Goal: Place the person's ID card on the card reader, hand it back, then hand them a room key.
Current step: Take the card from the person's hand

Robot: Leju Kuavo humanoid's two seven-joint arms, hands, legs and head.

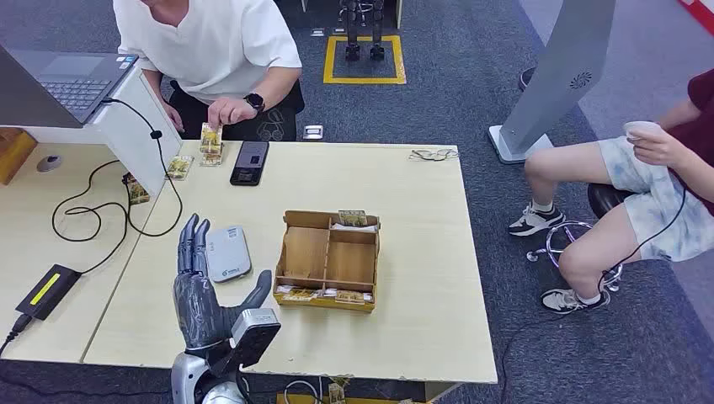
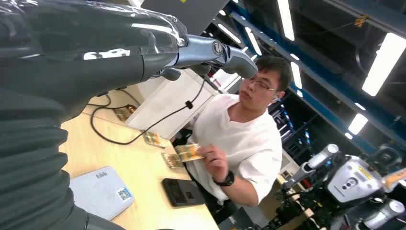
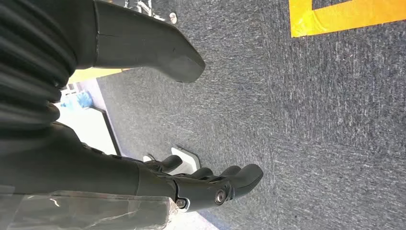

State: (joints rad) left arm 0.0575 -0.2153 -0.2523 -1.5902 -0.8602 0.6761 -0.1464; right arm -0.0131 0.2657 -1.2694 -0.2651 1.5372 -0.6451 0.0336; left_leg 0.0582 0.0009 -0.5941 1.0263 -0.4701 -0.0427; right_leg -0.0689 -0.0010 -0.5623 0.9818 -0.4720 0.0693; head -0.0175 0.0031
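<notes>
ID card sits at about twelve o'clock from my left hand, across the table, pinched upright in the person's hand; more cards lie on the table just below and beside it. In my left wrist view the card shows fanned in that hand. My left hand is raised over the near edge, palm down, fingers straight and apart, thumb out to two o'clock, holding nothing. The reader lies just right of my fingers. My right hand hangs over the carpet, fingers loosely curled, empty.

Risks, as I judge them: the card is thin and held edge-on, so if I close too early or too late it slips past my fingers onto the table. Several similar cards lie close, so I could take the wrong one. Reaching far, my forearm might nudge the reader or snag the cable at eleven o'clock. The box at three o'clock could be bumped on the swing back.
</notes>
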